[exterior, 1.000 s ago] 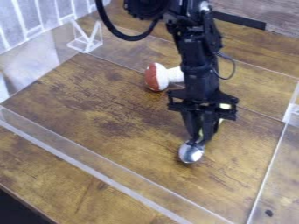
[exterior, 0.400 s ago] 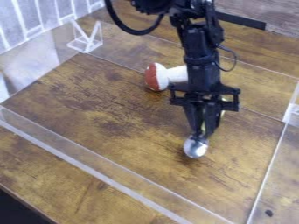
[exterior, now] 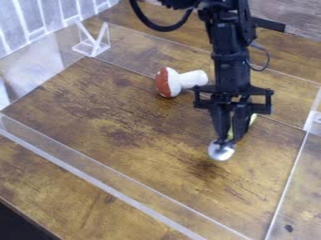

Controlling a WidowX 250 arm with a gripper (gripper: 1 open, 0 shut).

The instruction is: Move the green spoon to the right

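One end effector (exterior: 227, 134) clenched on the green spoon (exterior: 224, 148) — bowl hanging just below.

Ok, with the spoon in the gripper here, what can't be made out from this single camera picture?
- Green spoon handle: mostly hidden behind the gripper fingers; only the silver bowl shows clearly.
- Whether the bowl touches the table or hangs just above it: too small and blurred to tell.
- Arm's upper part: cut off by the top edge.
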